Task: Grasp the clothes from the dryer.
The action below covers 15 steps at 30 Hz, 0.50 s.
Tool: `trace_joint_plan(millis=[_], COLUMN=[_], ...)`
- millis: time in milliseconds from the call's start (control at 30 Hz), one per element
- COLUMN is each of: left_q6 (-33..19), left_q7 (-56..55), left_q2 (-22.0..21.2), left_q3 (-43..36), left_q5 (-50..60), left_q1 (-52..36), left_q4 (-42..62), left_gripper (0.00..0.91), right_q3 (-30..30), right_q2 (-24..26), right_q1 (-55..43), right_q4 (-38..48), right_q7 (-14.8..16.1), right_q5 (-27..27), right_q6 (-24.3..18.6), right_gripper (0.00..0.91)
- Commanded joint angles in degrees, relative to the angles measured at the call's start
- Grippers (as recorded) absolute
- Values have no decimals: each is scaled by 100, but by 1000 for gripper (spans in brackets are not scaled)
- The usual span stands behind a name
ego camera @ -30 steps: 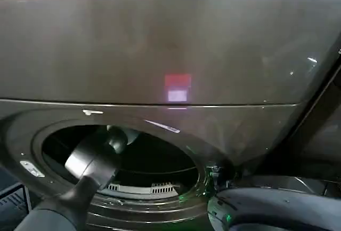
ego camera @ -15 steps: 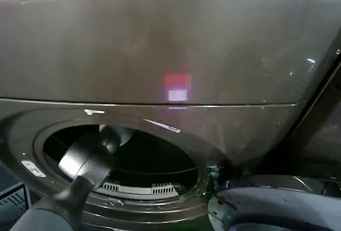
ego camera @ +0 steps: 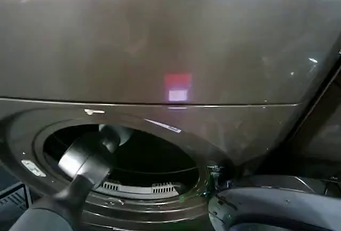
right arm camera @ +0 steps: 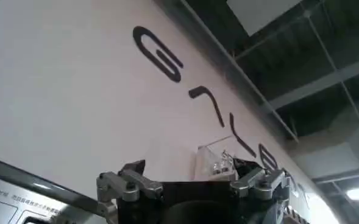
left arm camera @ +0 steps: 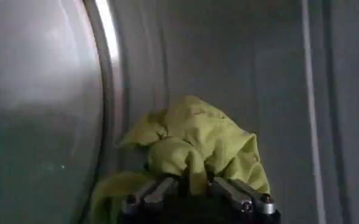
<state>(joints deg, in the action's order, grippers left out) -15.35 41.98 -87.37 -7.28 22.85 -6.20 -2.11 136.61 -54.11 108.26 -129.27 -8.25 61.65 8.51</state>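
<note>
Dryer (ego camera: 170, 55) across head view, round drum mouth at lower left. Left arm reached through mouth into drum. Yellow-green clothes (left arm camera: 197, 143) bunched against drum wall at lower centre of left wrist view, fabric between nearly closed fingers of left gripper (left arm camera: 194, 195); clamped or not, cannot tell. Right gripper (right arm camera: 194, 185) parked, fingers apart, facing lettered white wall (right arm camera: 63, 91).

The left arm (ego camera: 80, 172) reaches forward and up from the lower left of the head view, its wrist angled away. The left gripper (left arm camera: 197, 192) has its fingers nearly closed. The right gripper (right arm camera: 191, 182) points upward, its fingers apart and holding nothing.
</note>
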Motion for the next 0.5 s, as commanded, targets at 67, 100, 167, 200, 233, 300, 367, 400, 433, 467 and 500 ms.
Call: trace_joint_plan(millis=[67, 100, 167, 200, 233, 300, 367, 400, 433, 467, 500], left_q6=[63, 81, 135, 158, 184, 272, 240, 244, 224, 218, 225], left_q7=[-161, -240, -481, -571, -718, -937, -1272, -1370, -1622, -1732, -1857], left_q2=[-2, 0, 0, -2, 0, 47, 65, 90, 108, 117, 143], left_q3=[180, 245, 470, 659, 712, 904, 1082, 1092, 1117, 1144, 1151], left_q5=[-217, -247, -447, -517, -726, -1036, -1216, -1325, -1416, -1502, -1677], left_q1=[85, 119, 173, 200, 266, 443, 555, 606, 691, 737, 819], left_q4=[-129, -164, -273, -334, -444, -837, -1022, -1148, -1261, -1333, -1483], left_gripper=[0, 0, 0, 0, 0, 0, 0, 0, 0, 0, 0], right_q3=[29, 48, 80, 101, 115, 116, 102, 85, 80, 75, 69], right_q2=[2, 10, 17, 23, 25, 27, 22, 18, 21, 26, 28], right_q1=[5, 18, 38, 55, 60, 52, 42, 28, 19, 13, 8], right_q4=[22, 35, 60, 72, 80, 78, 70, 63, 57, 56, 57], right_q7=[-45, -44, -43, -42, -41, -38, -36, -36, -34, -34, -35], right_q5=[-39, -41, -38, -39, -37, -36, -36, -37, -37, -37, -37], right_q6=[149, 144, 145, 144, 144, 142, 139, 139, 138, 136, 136], right_gripper=[907, 907, 907, 907, 907, 907, 907, 907, 907, 907, 907])
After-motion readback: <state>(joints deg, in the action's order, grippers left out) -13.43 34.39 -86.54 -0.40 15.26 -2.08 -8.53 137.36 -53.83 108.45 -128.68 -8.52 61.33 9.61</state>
